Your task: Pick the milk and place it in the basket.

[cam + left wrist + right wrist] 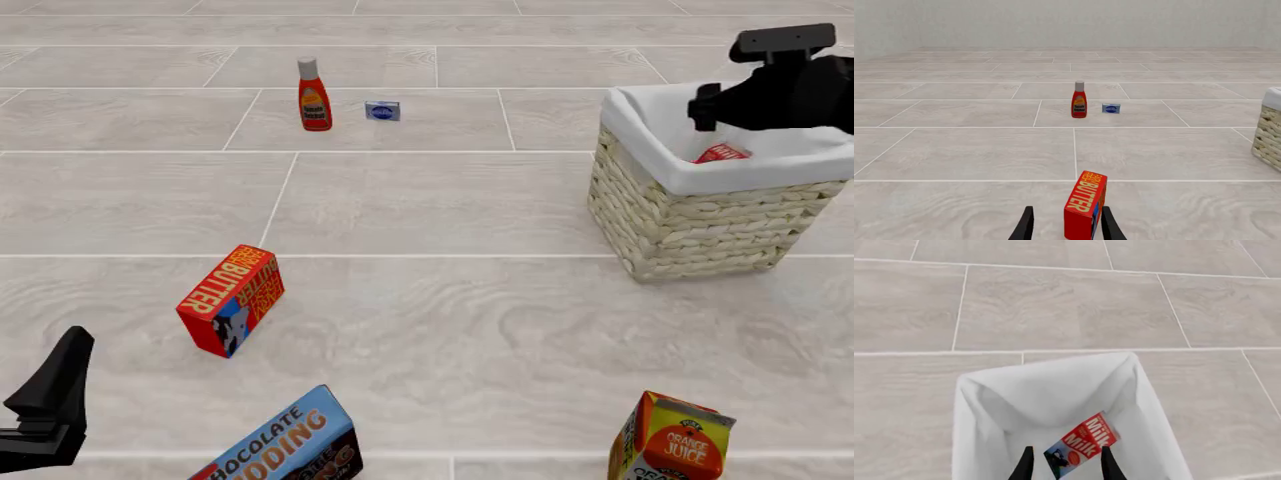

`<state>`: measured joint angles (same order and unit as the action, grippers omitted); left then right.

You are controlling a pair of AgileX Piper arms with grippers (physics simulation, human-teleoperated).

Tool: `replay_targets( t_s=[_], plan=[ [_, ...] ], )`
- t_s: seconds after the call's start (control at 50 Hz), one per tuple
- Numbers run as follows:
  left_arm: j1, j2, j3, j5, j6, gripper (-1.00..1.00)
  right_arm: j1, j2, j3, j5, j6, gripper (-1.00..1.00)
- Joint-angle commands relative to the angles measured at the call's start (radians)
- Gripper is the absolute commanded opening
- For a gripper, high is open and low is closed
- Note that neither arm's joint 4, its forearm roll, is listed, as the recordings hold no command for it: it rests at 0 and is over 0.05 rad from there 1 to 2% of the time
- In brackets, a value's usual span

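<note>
Tiled surface held several loose items. Butter box [230, 300] stood tilted at left-centre, just ahead of the left gripper [1066, 227]; in the left wrist view the box sat between and just past the fingertips, jaws apart, whether they touched it could not be told. In the front view only a dark part of the left arm [47, 405] showed at the lower left corner. Chocolate pudding box [278, 445] lay at the bottom edge, near the butter box. Orange juice carton [674, 440] stood at the lower right, well apart from everything else. Far back, a red ketchup bottle [314, 95] stood upright with a small blue box [383, 111] just beside it; both were well apart from the arms. Nothing stood between the arms and the basket.

Basket [694, 235] sat at right, wicker sides, white cloth liner [1047, 390] folded over the rim. Milk [1081, 444] lay on its side inside on the liner, red end up toward one corner; a bit of red peeked over the rim in the front view [722, 153]. Right gripper [1066, 465] hung above the basket opening, jaws apart, fingers on either side of the milk in the wrist view but not clamped on it
</note>
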<state>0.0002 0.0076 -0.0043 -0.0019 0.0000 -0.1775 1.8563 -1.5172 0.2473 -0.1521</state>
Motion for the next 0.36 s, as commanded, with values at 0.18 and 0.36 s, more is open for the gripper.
replay_targets(
  t_s=[0.18, 0.36],
  plan=[
    [0.000, 0.000, 0.000, 0.000, 0.000, 1.00, 0.002, -0.099, 0.040, -0.004, -0.003, 1.00],
    [0.000, 0.000, 0.000, 0.000, 0.000, 1.00, 0.004, -0.149, 0.067, -0.014, -0.005, 1.00]
  ],
)
